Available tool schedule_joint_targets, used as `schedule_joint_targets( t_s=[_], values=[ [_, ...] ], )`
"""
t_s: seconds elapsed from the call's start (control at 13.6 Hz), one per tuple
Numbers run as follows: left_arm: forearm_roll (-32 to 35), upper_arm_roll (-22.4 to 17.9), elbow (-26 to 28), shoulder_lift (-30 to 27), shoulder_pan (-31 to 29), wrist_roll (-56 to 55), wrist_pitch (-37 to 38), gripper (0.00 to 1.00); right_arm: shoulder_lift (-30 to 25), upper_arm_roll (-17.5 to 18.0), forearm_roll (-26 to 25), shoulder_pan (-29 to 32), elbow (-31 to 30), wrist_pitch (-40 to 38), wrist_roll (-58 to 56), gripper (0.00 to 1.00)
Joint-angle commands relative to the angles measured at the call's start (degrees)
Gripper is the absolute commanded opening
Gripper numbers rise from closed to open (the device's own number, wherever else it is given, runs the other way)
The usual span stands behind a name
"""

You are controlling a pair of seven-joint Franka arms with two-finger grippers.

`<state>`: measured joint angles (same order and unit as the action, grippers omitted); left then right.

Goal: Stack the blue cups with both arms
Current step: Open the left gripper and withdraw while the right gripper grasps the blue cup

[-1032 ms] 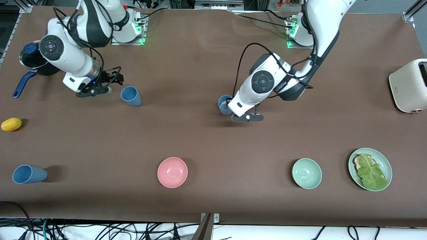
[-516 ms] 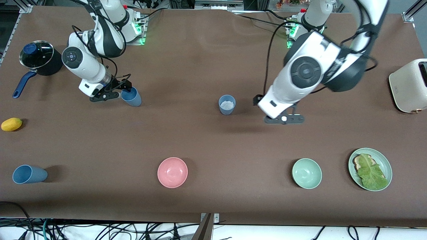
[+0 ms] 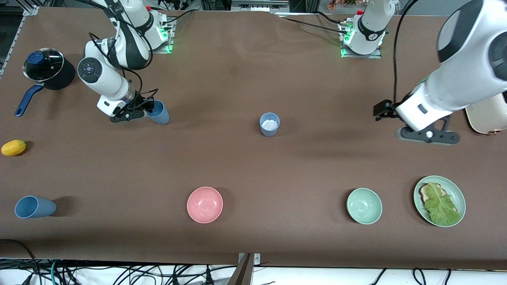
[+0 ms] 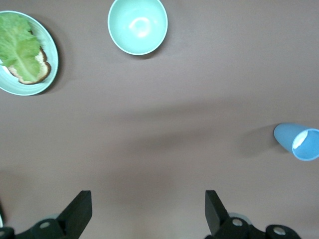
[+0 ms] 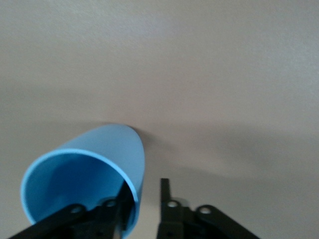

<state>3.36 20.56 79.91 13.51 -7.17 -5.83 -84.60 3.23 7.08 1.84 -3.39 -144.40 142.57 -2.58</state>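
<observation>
Right gripper (image 3: 147, 111) closing on rim wall of sky-blue tapered plastic cup (image 3: 159, 112), one finger inside. Left gripper (image 4: 144, 211) spread wide, aloft near cream toaster (image 3: 488, 117); greyer blue cup (image 3: 269, 124) well apart.

desk (image 3: 245, 166): matt brown covering, cloth-like, faint creases. blue cups (image 3: 269, 124) (image 3: 159, 112) (image 3: 35, 207): matt smooth plastic. pink bowl (image 3: 204, 204), pale-green bowl (image 3: 364, 206), green plate (image 3: 459, 196): smooth, soft sheen. pot lid (image 3: 42, 65): glossy glass with metal rim. arm shells (image 3: 455, 89) (image 3: 103, 79): glossy white plastic. right hand (image 3: 143, 110), left hand (image 4: 147, 214): matt black. toaster (image 3: 488, 116): cream, smooth satin.
</observation>
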Motion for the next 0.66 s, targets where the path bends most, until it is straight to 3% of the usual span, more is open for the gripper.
schedule_joint_targets(
  t_s=[0.0,0.15,0.22,0.37,0.59],
  values=[
    [-5.46,-12.18,10.58,-9.27,6.54,9.31,-5.02,1.00,-0.24,1.70,0.80,-0.39,1.40,-0.19,1.44,0.00],
    [-5.29,-16.93,19.19,-14.37,10.15,9.96,-13.89,1.00,-0.42,1.71,0.89,-0.39,5.42,-5.34,1.44,0.00],
    [-5.38,-17.56,20.28,-14.83,10.33,9.96,-14.54,1.00,-0.07,1.71,0.89,-0.39,9.45,-10.34,2.48,0.00],
    [-4.94,-17.83,21.25,-16.23,10.34,8.39,-13.58,1.00,1.76,2.23,1.50,-2.31,17.88,-19.13,5.11,0.00],
    [-5.03,-17.84,18.10,-15.18,9.28,5.74,-8.49,1.00,6.24,2.24,1.68,-8.02,30.98,-28.73,13.98,0.00]
  ],
)
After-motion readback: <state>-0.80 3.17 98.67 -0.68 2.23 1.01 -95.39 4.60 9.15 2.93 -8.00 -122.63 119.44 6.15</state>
